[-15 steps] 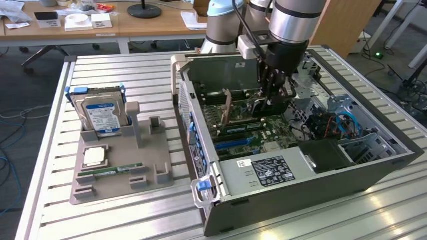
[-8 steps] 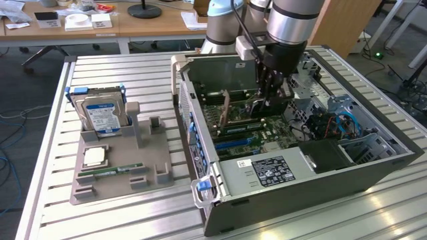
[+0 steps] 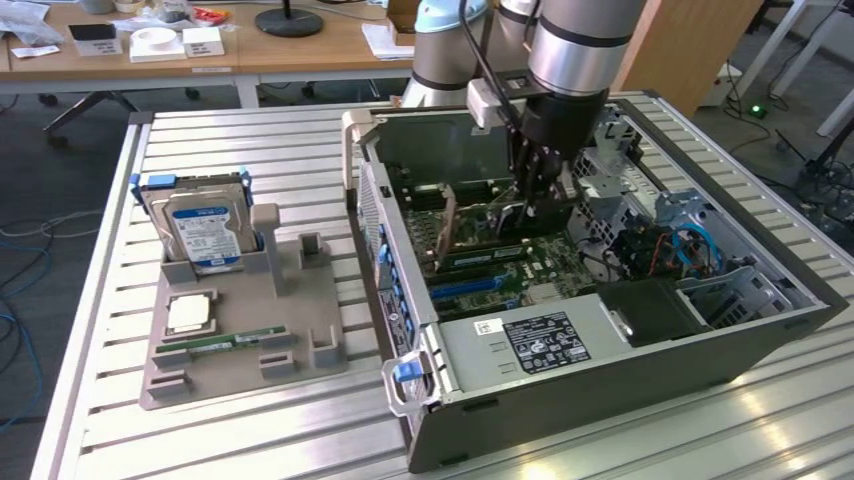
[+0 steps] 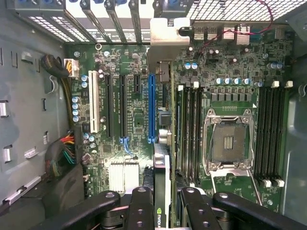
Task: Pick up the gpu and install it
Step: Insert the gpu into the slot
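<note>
1. Gpu (image 4: pixel 162 158), a thin black card seen edge-on, is clamped in my claw (image 4: pixel 164 194).
2. It hangs beside the long blue slot (image 4: pixel 152 108). I judge this the seating step, which calls for exact alignment.
3. Beyond lie the green board (image 4: pixel 225 62) and the card's silvery bracket (image 4: pixel 168 33).

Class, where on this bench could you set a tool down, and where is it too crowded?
Bare table: beyond the drive, toward the far edge, and on the holder's near side. Crowded: inside the case, where the gripper holds the gpu.
</note>
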Motion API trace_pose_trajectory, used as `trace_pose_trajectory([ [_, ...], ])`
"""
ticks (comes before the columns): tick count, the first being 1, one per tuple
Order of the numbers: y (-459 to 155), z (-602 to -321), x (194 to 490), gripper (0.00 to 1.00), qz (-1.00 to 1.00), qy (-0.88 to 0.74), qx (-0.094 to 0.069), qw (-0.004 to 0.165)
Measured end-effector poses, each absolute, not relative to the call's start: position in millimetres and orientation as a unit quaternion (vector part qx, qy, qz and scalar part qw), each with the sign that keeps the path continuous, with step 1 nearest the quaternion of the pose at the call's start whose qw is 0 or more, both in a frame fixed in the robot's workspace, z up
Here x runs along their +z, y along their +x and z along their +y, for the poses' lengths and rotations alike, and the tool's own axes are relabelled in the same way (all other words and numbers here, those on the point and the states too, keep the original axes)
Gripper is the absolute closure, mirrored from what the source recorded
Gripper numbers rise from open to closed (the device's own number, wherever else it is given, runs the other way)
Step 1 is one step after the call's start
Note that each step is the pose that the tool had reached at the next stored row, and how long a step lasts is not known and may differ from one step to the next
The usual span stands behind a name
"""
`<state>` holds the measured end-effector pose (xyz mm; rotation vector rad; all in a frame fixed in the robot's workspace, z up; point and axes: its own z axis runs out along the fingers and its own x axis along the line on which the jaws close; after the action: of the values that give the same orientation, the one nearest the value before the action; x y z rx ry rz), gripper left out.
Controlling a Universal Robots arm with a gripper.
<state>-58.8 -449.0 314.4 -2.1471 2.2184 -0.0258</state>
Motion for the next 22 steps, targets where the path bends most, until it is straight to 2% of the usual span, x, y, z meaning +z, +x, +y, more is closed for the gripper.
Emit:
trace_pose_trajectory([
  [22, -67, -450, 298, 0.73, 0.719, -0.694, -0.008, 0.027],
])
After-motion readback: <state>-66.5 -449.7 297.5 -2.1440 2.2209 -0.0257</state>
